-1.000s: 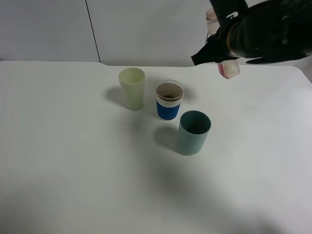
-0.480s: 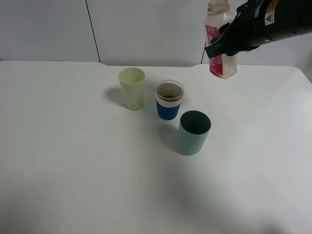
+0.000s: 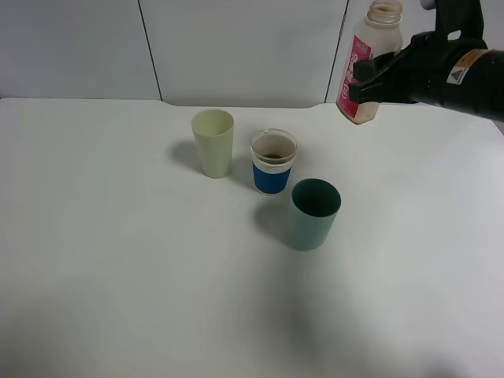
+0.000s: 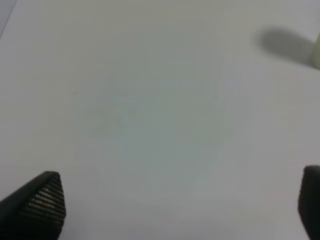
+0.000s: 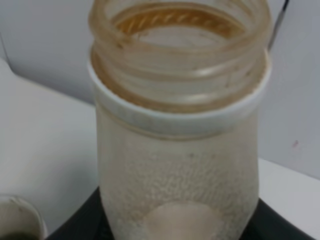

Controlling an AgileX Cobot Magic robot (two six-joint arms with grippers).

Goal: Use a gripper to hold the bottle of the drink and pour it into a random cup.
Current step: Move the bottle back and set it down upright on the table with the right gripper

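My right gripper [image 3: 378,79] is shut on the bottle of the drink [image 3: 364,64], a clear plastic bottle with a pink-red label and open wide neck, held nearly upright in the air at the far right, above the table's back edge. The right wrist view shows the bottle [image 5: 177,130] close up, with brown residue inside. The cup [image 3: 273,162], white with a blue band, stands mid-table, to the left of the bottle and lower, with brown liquid in it. My left gripper [image 4: 175,205] is open over bare table; only its two fingertips [image 4: 42,200] show.
A pale yellow-green tumbler [image 3: 213,142] stands left of the blue-banded cup. A teal cup [image 3: 313,213] stands in front of it to the right. The white table [image 3: 118,260] meets a grey wall behind. A cup rim [image 5: 17,220] shows in the right wrist view.
My right gripper has turned the bottle from tipped over to upright and carried it up and to the right, away from the cups. The cups have not moved.
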